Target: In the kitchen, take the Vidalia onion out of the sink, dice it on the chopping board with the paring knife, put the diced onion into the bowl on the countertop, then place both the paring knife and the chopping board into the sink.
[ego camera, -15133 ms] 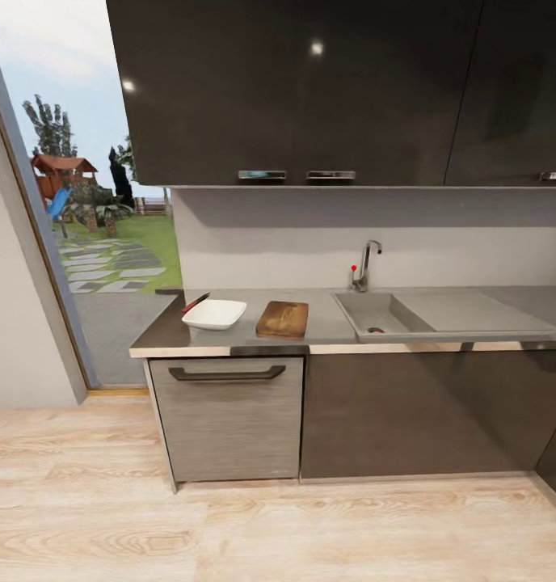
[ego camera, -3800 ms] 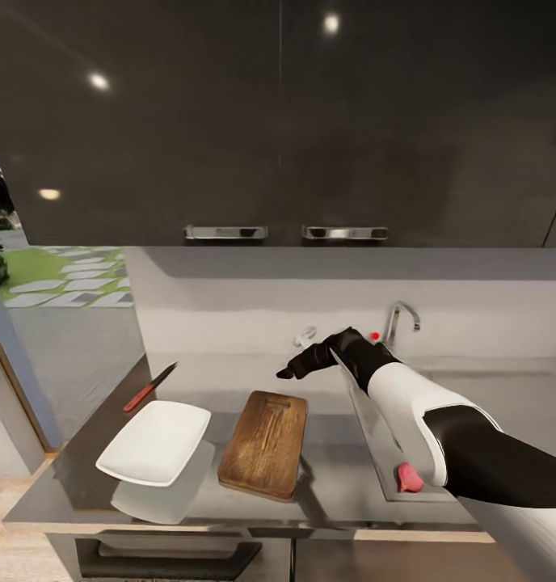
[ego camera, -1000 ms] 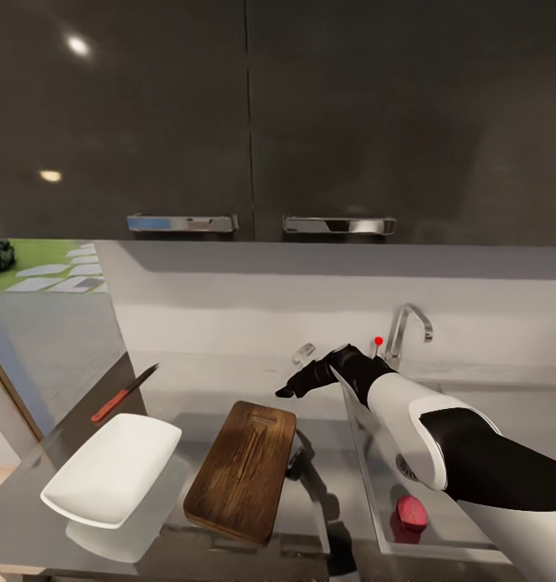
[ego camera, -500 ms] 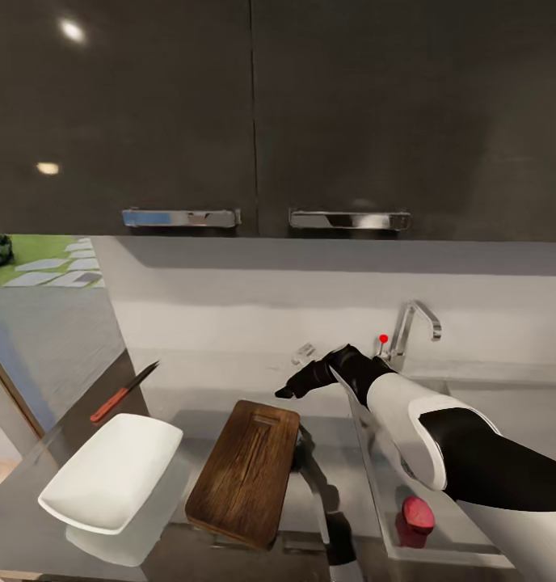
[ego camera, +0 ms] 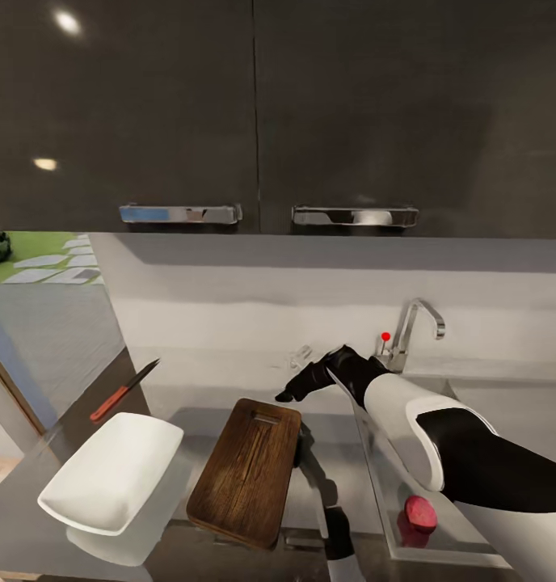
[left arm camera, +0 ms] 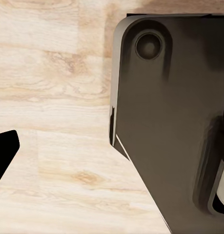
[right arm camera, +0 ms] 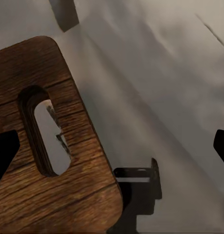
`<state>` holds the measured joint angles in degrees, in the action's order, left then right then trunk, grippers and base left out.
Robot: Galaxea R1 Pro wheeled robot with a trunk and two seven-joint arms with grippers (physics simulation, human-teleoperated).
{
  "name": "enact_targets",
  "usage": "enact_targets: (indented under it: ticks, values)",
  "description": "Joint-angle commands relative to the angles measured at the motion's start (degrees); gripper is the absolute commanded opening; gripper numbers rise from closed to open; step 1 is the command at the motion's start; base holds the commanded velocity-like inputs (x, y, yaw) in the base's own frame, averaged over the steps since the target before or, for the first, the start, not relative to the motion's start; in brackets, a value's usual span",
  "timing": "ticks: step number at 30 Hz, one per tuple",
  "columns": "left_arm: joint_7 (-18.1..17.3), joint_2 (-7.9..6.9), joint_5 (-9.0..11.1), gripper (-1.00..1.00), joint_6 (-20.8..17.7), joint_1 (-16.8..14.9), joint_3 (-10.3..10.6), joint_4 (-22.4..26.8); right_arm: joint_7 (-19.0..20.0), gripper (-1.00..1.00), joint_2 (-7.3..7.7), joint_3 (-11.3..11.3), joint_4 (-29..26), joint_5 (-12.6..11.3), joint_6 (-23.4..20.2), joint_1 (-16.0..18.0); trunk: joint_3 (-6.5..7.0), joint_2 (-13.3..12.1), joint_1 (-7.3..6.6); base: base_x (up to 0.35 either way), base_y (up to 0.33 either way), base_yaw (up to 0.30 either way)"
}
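1. Right gripper (ego camera: pixel 298 386): black, raised above the countertop (ego camera: pixel 326 436) between the far end of the chopping board (ego camera: pixel 246 469) and the tap (ego camera: pixel 415 327). Its wrist view shows dark fingertips at opposite picture edges with nothing between them, so the jaws stand spread and empty. Judged: staged near the sink, not yet reaching down for the onion.

2. Left gripper: one dark fingertip (left arm camera: pixel 3 156) shows in its wrist view, over pale wood flooring beside a dark grey part of the robot. Whether the jaws are spread or pressed together cannot be told. Judged: arm hangs low, idle.

3. Vidalia onion (ego camera: pixel 420 512): rendered as a reddish rounded lump, whole, lying on the sink's floor near its front edge, partly below the right forearm. Uncut; first step not yet done.

4. Sink (ego camera: pixel 383 485): steel basin set into the countertop, right of the board. Contents: the onion. Tap with red-tipped lever (ego camera: pixel 385 336) at the back.

5. Chopping board: dark brown, flat on the countertop, handle hole (right arm camera: pixel 43 129) toward the wall. Bare, ready for cutting.

6. Bowl (ego camera: pixel 112 473): white square dish, just left of the board, apart from it. Contents: nothing.

7. Paring knife (ego camera: pixel 123 390): red handle, dark blade pointing toward the wall, lying on the countertop behind the bowl. Untouched.
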<state>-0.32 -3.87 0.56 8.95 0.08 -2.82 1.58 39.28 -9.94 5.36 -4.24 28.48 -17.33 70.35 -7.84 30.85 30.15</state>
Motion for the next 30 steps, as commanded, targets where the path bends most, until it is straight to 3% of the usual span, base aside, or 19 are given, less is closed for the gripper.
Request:
enact_targets:
  ticks: [1,4,8,30]
  values:
    - [-0.03,0.00,0.05,1.00,0.10,0.01,-0.25,0.05,0.19,1.00,-0.06,0.45,0.01,0.82,-0.42,-0.01,-0.10,0.09,0.02,0.000,0.000,0.000]
    - [-0.03,0.00,0.05,1.00,0.10,0.01,-0.25,0.01,0.19,1.00,-0.06,0.45,0.29,2.81,-0.38,-0.24,-0.10,0.09,0.02,0.000,0.000,0.000]
    - [-0.03,0.00,0.05,1.00,0.10,0.01,-0.25,0.00,0.19,1.00,-0.06,0.42,0.41,3.59,-0.34,-0.35,-0.11,0.09,0.02,0.000,0.000,0.000]
    - [-0.12,0.00,0.05,1.00,0.13,0.01,-0.25,0.00,0.19,1.00,-0.06,0.45,0.46,3.93,-0.33,-0.38,-0.11,0.09,0.02,0.044,0.010,0.000]
